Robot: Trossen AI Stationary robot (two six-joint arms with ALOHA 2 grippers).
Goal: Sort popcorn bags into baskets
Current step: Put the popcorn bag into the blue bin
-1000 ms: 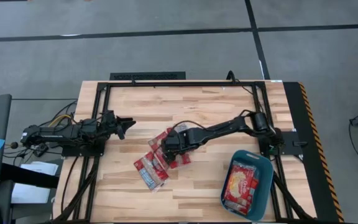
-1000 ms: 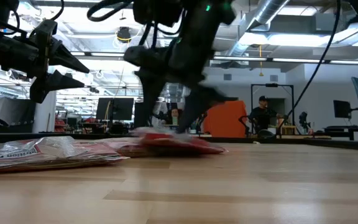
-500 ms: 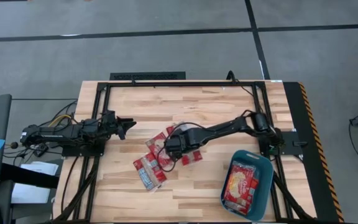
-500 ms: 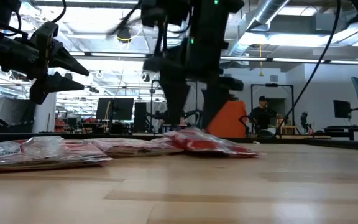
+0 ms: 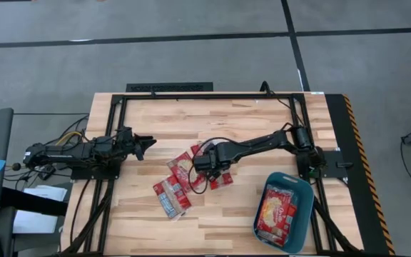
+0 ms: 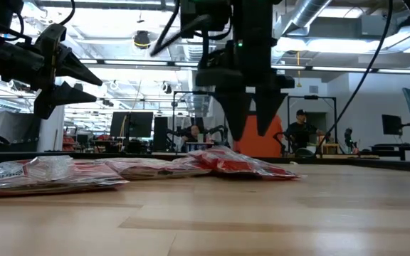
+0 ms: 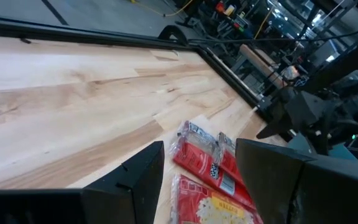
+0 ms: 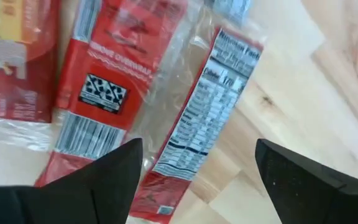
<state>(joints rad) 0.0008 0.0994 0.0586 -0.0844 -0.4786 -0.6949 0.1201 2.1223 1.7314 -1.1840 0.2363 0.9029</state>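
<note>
Several red popcorn bags lie flat in a loose cluster mid-table [image 5: 183, 178]. My right gripper [image 5: 207, 163] hangs open over the cluster, fingers pointing down [image 6: 250, 135], a short way above one bag [image 6: 244, 163]. In the right wrist view the open fingers [image 8: 197, 146] stand over that bag's clear back with its nutrition label [image 8: 194, 118]. My left gripper [image 5: 148, 148] waits open to the left of the cluster, raised above the table [image 6: 98, 85]. The teal basket [image 5: 302, 193] sits near the right near corner and holds red bags [image 5: 277, 210].
A black metal frame runs along the table's edges [image 5: 191, 95]. A yellow-black striped strip marks the right side [image 5: 355, 143]. Bare wood lies between the cluster and the basket [image 5: 241, 207]. In the low view a person [image 6: 301, 128] stands far off in the room behind.
My right gripper has moved toward the table's right and far edges, righted itself from a tilt, and risen clear of the bags. One bag at the right of the cluster has slid a little toward the table's right and lies flat there now.
</note>
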